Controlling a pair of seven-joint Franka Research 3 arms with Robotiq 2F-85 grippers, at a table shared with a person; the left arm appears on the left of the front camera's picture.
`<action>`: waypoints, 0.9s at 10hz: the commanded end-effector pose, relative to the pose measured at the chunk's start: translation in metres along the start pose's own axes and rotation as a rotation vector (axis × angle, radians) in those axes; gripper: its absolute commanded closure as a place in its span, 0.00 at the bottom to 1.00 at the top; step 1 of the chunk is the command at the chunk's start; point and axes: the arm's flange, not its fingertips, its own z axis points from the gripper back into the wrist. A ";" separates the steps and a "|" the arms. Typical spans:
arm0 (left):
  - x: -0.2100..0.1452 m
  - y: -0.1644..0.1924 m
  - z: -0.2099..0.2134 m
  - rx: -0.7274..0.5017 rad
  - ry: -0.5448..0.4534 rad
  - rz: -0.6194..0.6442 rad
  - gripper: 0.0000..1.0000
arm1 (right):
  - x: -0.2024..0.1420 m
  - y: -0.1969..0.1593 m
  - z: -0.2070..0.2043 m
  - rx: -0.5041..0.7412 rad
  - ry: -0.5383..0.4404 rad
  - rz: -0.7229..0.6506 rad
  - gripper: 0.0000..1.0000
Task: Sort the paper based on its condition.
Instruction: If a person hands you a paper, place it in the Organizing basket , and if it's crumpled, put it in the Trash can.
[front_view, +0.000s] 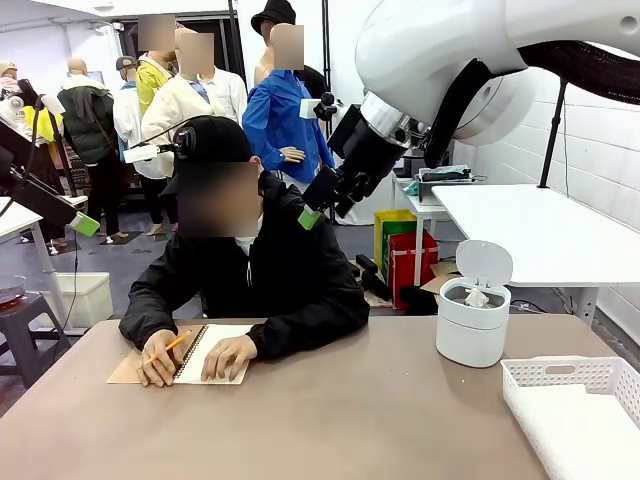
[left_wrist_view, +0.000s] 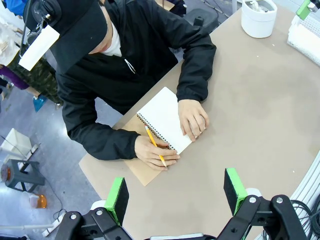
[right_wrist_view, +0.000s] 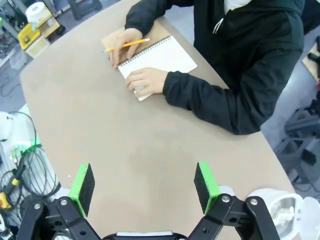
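While right fingers (right_wrist_view: 82, 189) hover spread, a hand (right_wrist_view: 119, 47) grips a pencil (right_wrist_view: 134, 43).

The right arm (front_view: 440, 50) is glossy white, its wrist black. The left claw (left_wrist_view: 176, 190) and right claw (right_wrist_view: 144, 180) are black with green pads (left_wrist_view: 118, 197). The person (front_view: 250, 275) wears a black jacket (front_view: 310, 300).

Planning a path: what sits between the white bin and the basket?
Nothing; the front view shows bare table between the bin and the basket.

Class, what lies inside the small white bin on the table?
Some crumpled white paper shows at the mouth of the open bin. Anything below it is hidden by the bin's wall.
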 end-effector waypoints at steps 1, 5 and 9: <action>0.000 0.000 0.000 -0.001 0.001 0.002 0.00 | 0.000 -0.001 -0.002 0.012 -0.008 -0.018 0.00; 0.000 0.000 0.000 -0.001 0.001 0.002 0.00 | 0.000 -0.001 -0.002 0.012 -0.008 -0.018 0.00; 0.000 0.000 0.000 -0.001 0.001 0.002 0.00 | 0.000 -0.001 -0.002 0.012 -0.008 -0.018 0.00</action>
